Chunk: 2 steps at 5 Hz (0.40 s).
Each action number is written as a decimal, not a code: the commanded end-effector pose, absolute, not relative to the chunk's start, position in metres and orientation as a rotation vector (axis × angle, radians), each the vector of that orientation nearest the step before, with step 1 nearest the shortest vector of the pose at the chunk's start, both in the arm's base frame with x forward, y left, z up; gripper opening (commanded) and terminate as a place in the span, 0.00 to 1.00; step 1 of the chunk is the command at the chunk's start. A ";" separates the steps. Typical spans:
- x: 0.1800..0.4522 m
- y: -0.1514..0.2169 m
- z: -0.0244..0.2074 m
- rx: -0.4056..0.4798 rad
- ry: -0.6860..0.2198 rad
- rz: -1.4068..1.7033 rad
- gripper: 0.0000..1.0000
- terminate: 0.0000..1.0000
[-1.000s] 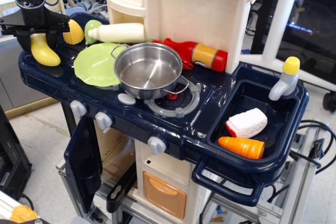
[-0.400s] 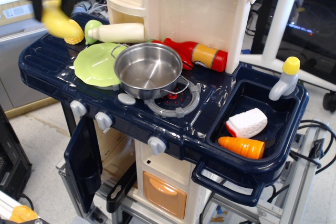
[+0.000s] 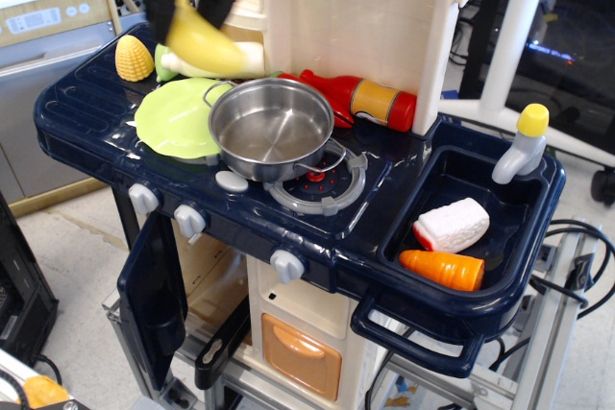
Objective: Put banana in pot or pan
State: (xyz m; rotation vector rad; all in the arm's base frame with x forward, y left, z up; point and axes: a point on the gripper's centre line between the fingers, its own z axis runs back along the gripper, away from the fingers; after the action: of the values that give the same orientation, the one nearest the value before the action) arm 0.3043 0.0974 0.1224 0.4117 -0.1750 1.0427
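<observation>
The banana (image 3: 204,43) is held in the air by the tool (image 3: 192,2), whose dark, motion-blurred fingers are pinched on its upper end at the top left of the view. The fruit is tilted, its lower end hanging above the back of the table (image 3: 86,93), over the white bottle (image 3: 226,64) and just behind the pot (image 3: 272,129). The pot is seated on the burner (image 3: 322,184) with nothing inside it (its rim overlaps the green plate (image 3: 173,120)). The corn (image 3: 135,58) is found at the back left, apart from the banana.
</observation>
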 end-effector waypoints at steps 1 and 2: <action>0.313 0.055 0.129 0.322 -0.302 1.182 0.00 0.00; 0.313 0.055 0.129 0.322 -0.302 1.182 1.00 0.00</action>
State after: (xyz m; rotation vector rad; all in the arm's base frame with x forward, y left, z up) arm 0.3106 0.0566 0.1093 0.3564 -0.2421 1.1566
